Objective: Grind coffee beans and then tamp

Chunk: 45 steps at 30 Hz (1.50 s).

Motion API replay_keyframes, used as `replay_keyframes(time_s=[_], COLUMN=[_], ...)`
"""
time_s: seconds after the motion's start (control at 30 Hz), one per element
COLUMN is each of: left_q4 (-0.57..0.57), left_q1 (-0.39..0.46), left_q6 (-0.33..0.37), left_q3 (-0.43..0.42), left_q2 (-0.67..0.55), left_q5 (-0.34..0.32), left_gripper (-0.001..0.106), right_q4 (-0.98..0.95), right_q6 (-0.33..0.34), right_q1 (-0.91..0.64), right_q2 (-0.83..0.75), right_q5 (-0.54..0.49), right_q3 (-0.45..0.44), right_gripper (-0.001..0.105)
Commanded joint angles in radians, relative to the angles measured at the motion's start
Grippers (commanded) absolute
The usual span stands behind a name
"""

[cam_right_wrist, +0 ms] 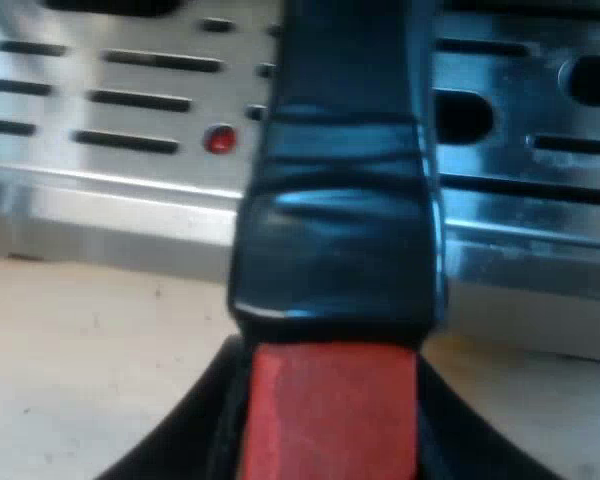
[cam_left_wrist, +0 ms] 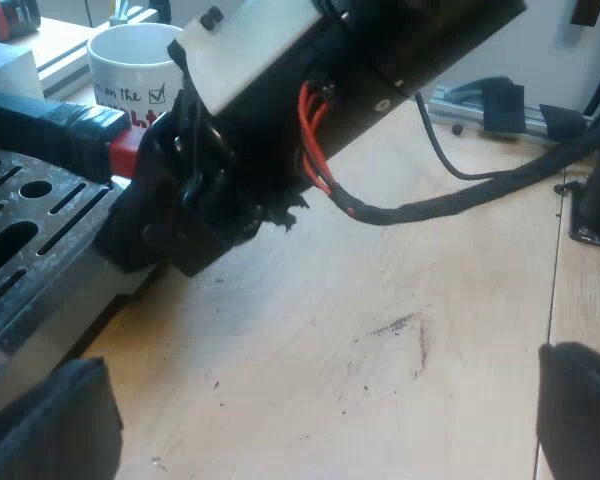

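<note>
- Red is the end of the dark handle, and it sits between the two black fingers of the right gripper. The fingers press on both of its sides, so this gripper is clenched on the handle.
- Ahead of the right gripper, the handle runs away from it above the machine's tray, a shiny metal grille with long slots and round holes.
- A small red dot shows on the grille just beside the handle.
- Under the right gripper, below the tray's edge, lies the pale wooden table.
- Seen from the left wrist, the right gripper is at the red end of the handle. It is close to the edge of the tray, and its arm slants up and away over the table.
- A white mug with black and red print stands just beyond the right gripper, near the handle.
- The left gripper hangs over bare wood, well apart from the handle. Its fingers are spread wide, released, with nothing between them.
- Dark specks and a grey smudge mark the wood ahead of the left gripper.
</note>
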<state>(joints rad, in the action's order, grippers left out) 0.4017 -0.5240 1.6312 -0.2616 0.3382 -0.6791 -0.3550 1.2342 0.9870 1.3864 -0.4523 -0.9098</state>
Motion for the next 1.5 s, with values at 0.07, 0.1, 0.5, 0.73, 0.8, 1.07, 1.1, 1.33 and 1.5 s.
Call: replay_keyframes(time_s=[0.07, 0.1, 0.5, 0.73, 0.8, 1.07, 1.1, 1.33, 1.5], left_q4=[-0.014, -0.015, -0.015, -0.015, -0.015, -0.012, -0.012, -0.012, -0.004], left_q1=[-0.005, -0.005, -0.005, -0.005, -0.005, -0.005, -0.005, -0.005, -0.005], left_q6=[0.009, 0.009, 0.009, 0.009, 0.009, 0.009, 0.009, 0.009, 0.009], left_q3=[-0.004, -0.004, -0.004, -0.004, -0.004, -0.004, -0.004, -0.004, -0.013], left_q2=[-0.001, -0.001, -0.001, -0.001, -0.001, -0.001, -0.001, -0.001, -0.001], left_q5=[-0.013, -0.013, -0.013, -0.013, -0.013, -0.013, -0.013, -0.013, -0.013], left_gripper=[0.086, 0.086, 0.086, 0.086, 0.086, 0.086, 0.086, 0.086, 0.086], right_q4=[0.021, 0.021, 0.021, 0.021, 0.019, -0.044, -0.052, -0.097, -0.186], right_q6=[0.026, 0.026, 0.026, 0.026, 0.019, -0.044, -0.055, -0.08, -0.116], right_q1=[0.0, 0.0, 0.022, 0.084, 0.12, 0.204, 0.212, 0.265, 0.291], right_q2=[-0.002, -0.002, -0.038, -0.063, -0.067, -0.077, -0.083, -0.139, -0.184], right_q5=[0.023, 0.023, -0.076, -0.174, -0.228, -0.361, -0.376, -0.412, -0.409], right_q3=[-0.005, -0.005, -0.005, -0.005, -0.003, -0.001, 0.004, 0.037, 0.05], right_gripper=[0.0, 0.0, 0.0, 0.0, 0.0, 0.0, 0.0, 0.0, 0.0])
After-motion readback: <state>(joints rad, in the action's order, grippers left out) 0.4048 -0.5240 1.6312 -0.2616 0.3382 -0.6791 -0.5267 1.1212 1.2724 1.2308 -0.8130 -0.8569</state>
